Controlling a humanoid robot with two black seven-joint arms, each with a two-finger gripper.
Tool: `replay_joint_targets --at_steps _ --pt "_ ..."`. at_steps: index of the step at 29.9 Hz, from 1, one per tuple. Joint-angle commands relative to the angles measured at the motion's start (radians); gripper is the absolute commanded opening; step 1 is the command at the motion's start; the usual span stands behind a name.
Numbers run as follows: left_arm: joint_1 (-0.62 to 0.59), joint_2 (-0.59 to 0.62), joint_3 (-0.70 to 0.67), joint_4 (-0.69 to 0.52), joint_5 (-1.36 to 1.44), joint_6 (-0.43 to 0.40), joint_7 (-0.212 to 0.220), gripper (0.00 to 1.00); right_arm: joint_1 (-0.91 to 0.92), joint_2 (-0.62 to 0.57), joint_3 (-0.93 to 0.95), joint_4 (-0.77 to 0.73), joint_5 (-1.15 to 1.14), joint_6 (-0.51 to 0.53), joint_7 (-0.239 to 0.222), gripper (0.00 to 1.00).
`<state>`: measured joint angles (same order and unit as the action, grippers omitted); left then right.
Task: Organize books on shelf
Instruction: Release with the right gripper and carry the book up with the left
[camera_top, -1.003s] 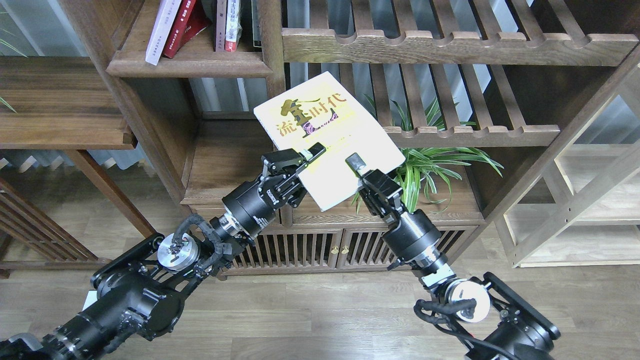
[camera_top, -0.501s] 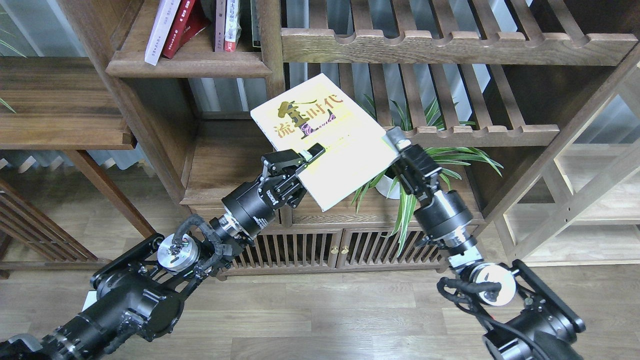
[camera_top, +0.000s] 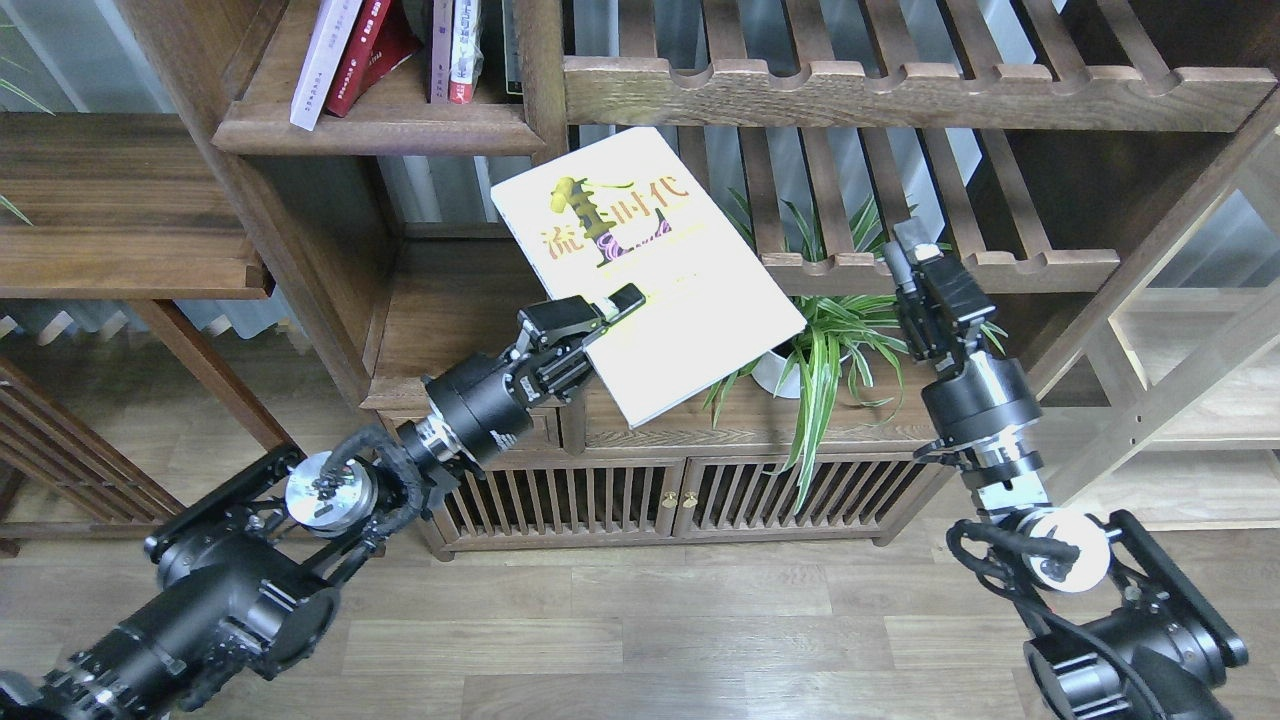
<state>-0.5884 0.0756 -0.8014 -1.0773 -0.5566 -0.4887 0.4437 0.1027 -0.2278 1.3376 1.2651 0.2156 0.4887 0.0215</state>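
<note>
Pale-covered book (camera_top: 655, 275) was mid-carry, held up in front of the shelving.
Your left gripper (camera_top: 600, 315) was clamped on its lower edge; right gripper (camera_top: 915, 255) stood apart (jaw gap unclear). Next you needed to lift toward the shelf (camera_top: 375, 125).

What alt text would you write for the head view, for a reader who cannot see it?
The left claw holds a pale yellow book by its lower edge, tilted in the air in front of a dark wooden bookcase. The right claw is apart from the book, raised beside a spider plant. More books stand on the upper shelf.
</note>
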Motion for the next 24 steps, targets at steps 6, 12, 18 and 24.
replay_joint_targets --at_steps 6,12,18,24 --pt "0.050 0.104 -0.005 -0.091 0.138 0.000 0.003 0.00 0.012 -0.021 0.021 -0.094 0.001 0.000 -0.002 0.53" --pt "0.174 0.210 -0.035 -0.252 0.274 0.000 -0.005 0.01 0.043 -0.022 0.035 -0.167 0.002 0.000 -0.002 0.56" --pt "0.249 0.283 -0.125 -0.371 0.426 0.000 -0.003 0.00 0.115 -0.024 0.055 -0.233 0.004 0.000 -0.002 0.58" --pt "0.254 0.311 -0.263 -0.457 0.538 0.000 0.004 0.00 0.140 -0.033 0.057 -0.256 0.005 0.000 -0.002 0.62"
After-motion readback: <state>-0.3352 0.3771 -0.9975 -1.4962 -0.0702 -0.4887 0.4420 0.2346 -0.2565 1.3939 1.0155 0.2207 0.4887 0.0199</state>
